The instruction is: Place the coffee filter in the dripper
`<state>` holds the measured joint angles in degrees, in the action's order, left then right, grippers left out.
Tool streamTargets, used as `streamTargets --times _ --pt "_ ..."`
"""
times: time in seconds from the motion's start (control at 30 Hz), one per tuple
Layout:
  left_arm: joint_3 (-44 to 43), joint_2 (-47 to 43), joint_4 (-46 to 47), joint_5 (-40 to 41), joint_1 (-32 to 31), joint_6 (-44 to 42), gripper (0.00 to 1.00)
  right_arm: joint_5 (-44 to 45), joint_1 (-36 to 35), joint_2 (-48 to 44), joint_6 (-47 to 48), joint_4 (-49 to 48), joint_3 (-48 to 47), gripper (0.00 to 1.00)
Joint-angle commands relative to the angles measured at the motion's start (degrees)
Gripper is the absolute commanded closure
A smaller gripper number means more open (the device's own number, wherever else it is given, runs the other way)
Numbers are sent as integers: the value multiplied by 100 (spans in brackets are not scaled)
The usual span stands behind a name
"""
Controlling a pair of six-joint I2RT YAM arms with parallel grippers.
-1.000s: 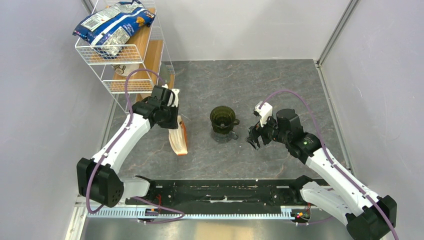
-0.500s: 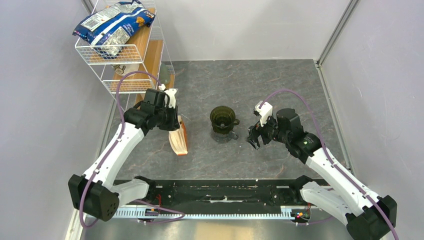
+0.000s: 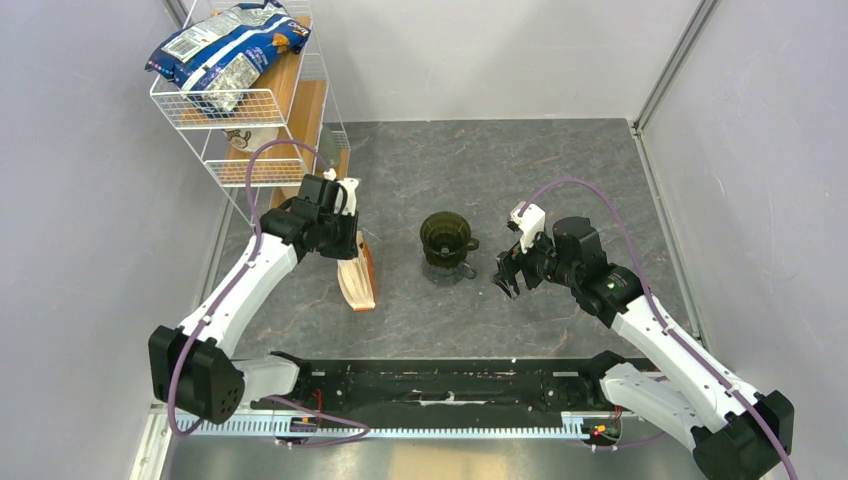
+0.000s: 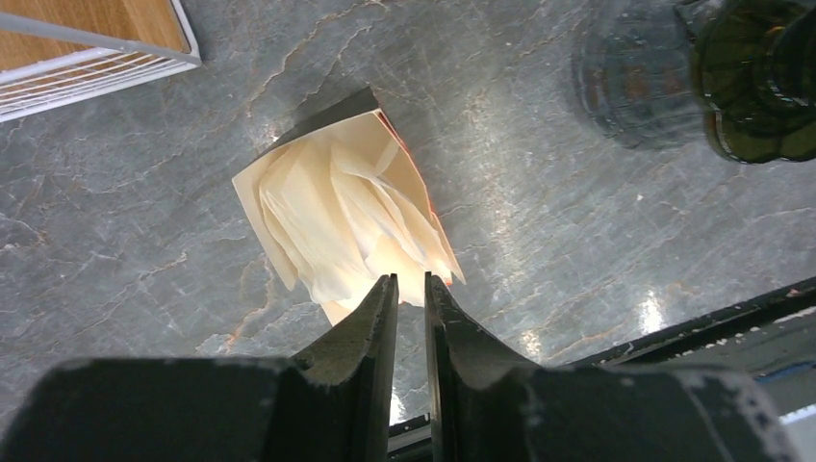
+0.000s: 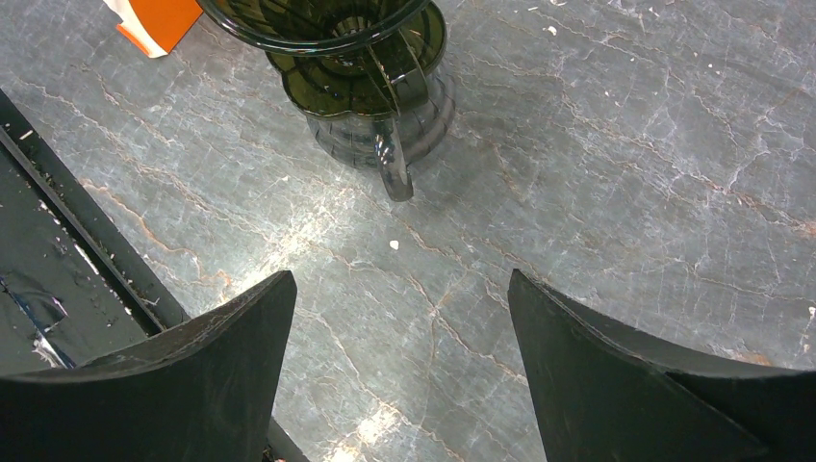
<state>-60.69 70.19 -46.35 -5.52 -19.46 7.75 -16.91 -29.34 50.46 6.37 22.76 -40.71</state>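
Observation:
The dark olive dripper [image 3: 443, 237] sits on a clear glass cup [image 5: 390, 130] at the table's middle; it also shows in the right wrist view [image 5: 327, 38] and the left wrist view [image 4: 760, 87]. White coffee filters [image 4: 342, 217] fan out of the tan, orange-edged packet [image 3: 357, 272] left of the dripper. My left gripper [image 3: 344, 243] hangs just over the packet's top. In the left wrist view its gripper [image 4: 409, 279] has the jaws a narrow gap apart at the filters' near edge, with nothing seen between them. My right gripper [image 3: 503, 283] is wide open and empty, right of the cup [image 5: 399, 274].
A white wire rack [image 3: 255, 110] with wooden shelves and a blue snack bag [image 3: 225, 45] stands at the back left, close behind my left arm. A black rail [image 3: 440, 385] runs along the near edge. Grey walls close both sides.
My left arm swung a little left and came back, its gripper staying over the packet. The packet, the dripper and my right arm have not moved.

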Motion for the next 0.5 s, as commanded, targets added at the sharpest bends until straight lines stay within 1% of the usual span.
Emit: streamTargets --times 0.0,0.27,0.47 --pt "-222 210 161 145 2 -413 77 -54 17 -91 -73 -182 -218 11" --pt "-406 505 326 173 5 -612 77 -37 19 -76 -82 -182 -218 11" --pt "-376 583 333 309 10 -739 78 18 18 -103 -70 -180 -209 11"
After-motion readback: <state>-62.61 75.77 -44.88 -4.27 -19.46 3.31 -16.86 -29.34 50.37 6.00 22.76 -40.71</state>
